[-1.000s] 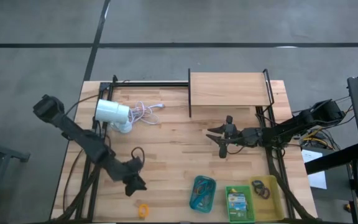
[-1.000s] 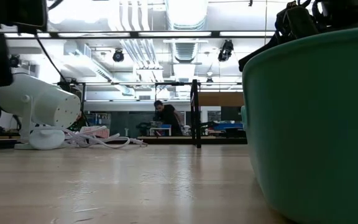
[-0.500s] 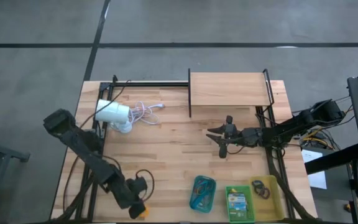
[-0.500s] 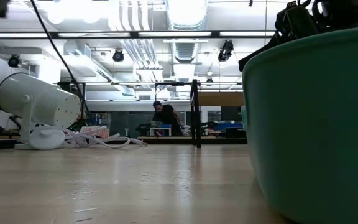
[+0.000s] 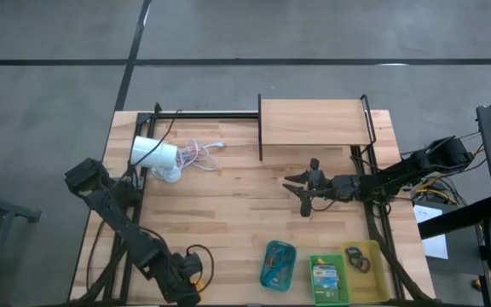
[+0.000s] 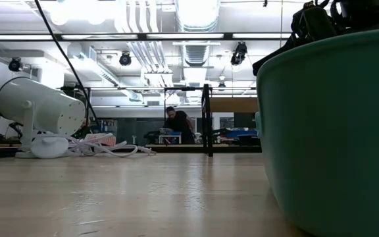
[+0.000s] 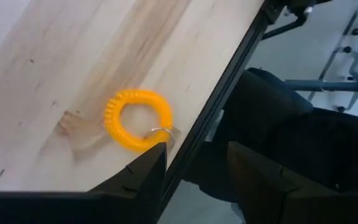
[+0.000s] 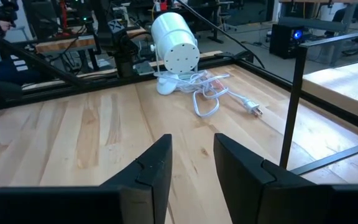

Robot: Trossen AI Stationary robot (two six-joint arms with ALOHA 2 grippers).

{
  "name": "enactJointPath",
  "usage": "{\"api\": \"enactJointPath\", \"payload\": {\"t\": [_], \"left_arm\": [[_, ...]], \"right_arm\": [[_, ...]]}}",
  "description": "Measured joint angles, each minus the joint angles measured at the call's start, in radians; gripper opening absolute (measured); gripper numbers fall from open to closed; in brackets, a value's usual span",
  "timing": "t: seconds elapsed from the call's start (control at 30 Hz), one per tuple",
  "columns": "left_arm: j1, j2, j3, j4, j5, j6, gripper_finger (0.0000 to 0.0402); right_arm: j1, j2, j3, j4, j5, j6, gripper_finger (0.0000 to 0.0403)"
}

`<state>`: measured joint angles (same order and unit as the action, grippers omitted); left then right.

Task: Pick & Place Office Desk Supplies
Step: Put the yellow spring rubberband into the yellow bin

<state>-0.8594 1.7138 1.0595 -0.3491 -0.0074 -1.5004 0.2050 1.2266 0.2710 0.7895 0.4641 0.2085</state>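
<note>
- Down at the near edge of the table [image 5: 228,213], the left gripper [image 5: 190,290] hangs over the orange loop [image 7: 137,119], its fingers [image 7: 143,171] parted with nothing between them; one tip sits just beside the loop's small metal ring.
- Orange loop: flat on the wood, close to the table's edge, well apart from the teal tray [image 5: 278,264].
- Right gripper [image 5: 305,189]: over the table beyond the teal tray, near the raised wooden shelf [image 5: 315,122], fingers apart and empty.
- Beside the teal tray stand the green tray [image 5: 328,279], holding a crayon box [image 5: 326,276], and the yellow tray [image 5: 363,275], holding dark loops [image 5: 356,258].
- Far across from the teal tray, the white lamp [image 5: 153,154] lies with its cord [image 5: 196,153].
</note>
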Motion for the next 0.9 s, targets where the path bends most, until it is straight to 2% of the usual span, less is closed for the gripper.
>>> {"api": "enactJointPath", "payload": {"t": [0.3,0.5,0.7,0.9], "left_arm": [[-0.004,0.021,-0.021,-0.067,-0.011,-0.039,0.0175],[-0.004,0.086,-0.007,-0.049,0.000,0.037,0.0175],[-0.004,0.097,-0.004,-0.079,-0.003,0.069,0.0175],[-0.006,0.100,-0.004,-0.066,-0.064,0.114,0.0175]], "right_arm": [[0.000,0.000,0.000,0.000,0.000,0.000,0.0109],[0.000,0.000,0.000,0.000,0.000,0.000,0.0101],[0.000,0.000,0.000,0.000,0.000,0.000,0.0093],[0.000,0.000,0.000,0.000,0.000,0.000,0.0097]]}}
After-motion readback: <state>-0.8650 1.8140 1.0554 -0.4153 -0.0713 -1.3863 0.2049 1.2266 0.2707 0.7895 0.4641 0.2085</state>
